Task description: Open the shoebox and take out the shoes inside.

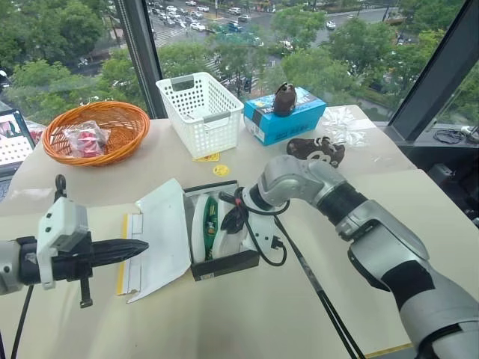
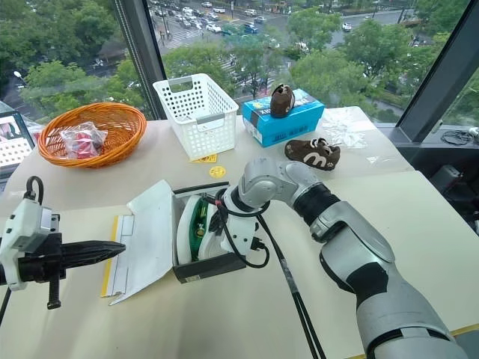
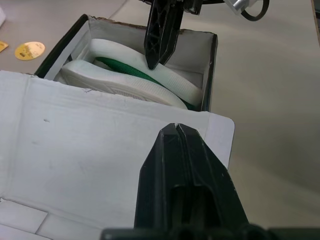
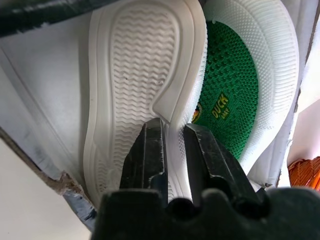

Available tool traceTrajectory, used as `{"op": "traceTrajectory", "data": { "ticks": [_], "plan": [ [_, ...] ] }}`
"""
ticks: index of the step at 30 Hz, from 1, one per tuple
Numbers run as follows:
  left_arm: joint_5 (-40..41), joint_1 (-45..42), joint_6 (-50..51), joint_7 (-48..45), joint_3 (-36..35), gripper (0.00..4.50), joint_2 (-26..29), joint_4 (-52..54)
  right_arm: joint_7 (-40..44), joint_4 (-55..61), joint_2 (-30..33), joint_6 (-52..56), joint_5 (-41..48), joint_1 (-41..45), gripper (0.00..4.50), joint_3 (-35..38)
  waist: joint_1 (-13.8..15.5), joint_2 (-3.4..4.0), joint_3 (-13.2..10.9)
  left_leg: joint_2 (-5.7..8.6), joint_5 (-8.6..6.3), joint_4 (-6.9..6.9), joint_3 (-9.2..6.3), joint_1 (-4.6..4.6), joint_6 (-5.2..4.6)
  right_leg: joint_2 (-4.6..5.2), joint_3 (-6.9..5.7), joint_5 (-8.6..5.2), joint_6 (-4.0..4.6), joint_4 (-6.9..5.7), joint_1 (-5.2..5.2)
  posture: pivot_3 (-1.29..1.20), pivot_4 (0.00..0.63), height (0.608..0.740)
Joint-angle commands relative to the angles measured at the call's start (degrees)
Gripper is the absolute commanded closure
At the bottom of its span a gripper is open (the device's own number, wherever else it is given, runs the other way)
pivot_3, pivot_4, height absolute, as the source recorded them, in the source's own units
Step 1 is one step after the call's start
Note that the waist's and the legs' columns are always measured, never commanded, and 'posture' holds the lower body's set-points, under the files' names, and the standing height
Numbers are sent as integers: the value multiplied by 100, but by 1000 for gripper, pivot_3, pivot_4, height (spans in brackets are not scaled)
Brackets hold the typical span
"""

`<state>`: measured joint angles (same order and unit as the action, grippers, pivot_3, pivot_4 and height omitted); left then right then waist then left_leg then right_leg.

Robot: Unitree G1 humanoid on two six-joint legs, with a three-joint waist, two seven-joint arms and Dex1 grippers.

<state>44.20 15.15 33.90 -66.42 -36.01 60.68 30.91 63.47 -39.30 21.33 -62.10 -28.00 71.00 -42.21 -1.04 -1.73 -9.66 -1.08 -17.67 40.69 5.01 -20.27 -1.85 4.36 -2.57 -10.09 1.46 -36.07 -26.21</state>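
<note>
Right wrist view: my right hand (image 4: pixel 172 137) pinches the white edge of one of the shoes (image 4: pixel 150 80), its two fingers nearly together.
Shoes: both lie on their sides in the shoebox (image 1: pixel 224 263), one showing its white sole, the other its green fabric.
Shoebox: open on the desk (image 1: pixel 247 321), its white lid (image 1: pixel 161 232) flopped out to my left.
Left hand (image 1: pixel 135 249): closed tight, holding nothing, up over the lid.
Farther back: white basket (image 1: pixel 200 105), orange basket (image 1: pixel 97 131), blue box (image 1: pixel 284 116), brown shoes (image 1: pixel 316 151).

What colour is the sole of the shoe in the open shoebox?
White; the green with yellow lettering is fabric on the other shoe, not a sole. Best in the right wrist view.
</note>
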Motion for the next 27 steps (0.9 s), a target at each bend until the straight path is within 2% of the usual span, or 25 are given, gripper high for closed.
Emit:
{"op": "traceTrajectory", "data": {
  "ticks": [1, 5, 15, 27],
  "plan": [
    [-11, -142, -19, 0, -13, 4500, 17, 55, 106, 27, 52, 105, 4, -145, 4444, -124, 1, 0, 0, 0, 0, 0, 0, 0, 0, 0, 0, 0, 1, 0, 0, 0, 150, 731],
    [-71, -200, -29, -12, 44, 4500, 21, 20, 127, 141, 67, 269, 99, -206, 4452, -68, -1, 0, 0, 0, 0, -1, 1, -1, -1, 1, 2, -1, 1, 1, 0, 0, 150, 731],
    [-152, -315, -29, -48, 151, 4500, 31, -7, 688, 1044, 393, 1016, 1222, 10, 4452, 387, 4, 0, -5, -1, -1, -2, 1, -8, -2, 1, 2, -1, 1, 2, -7, 0, 150, 731],
    [-227, -371, -58, -80, 265, 4500, 22, -26, 415, 1137, 497, 1545, 1271, 379, 4452, 921, 4, -2, -14, -1, 1, -4, -1, -71, 1, 1, -3, 18, -26, 4, -63, 0, 150, 731]
  ]
}}
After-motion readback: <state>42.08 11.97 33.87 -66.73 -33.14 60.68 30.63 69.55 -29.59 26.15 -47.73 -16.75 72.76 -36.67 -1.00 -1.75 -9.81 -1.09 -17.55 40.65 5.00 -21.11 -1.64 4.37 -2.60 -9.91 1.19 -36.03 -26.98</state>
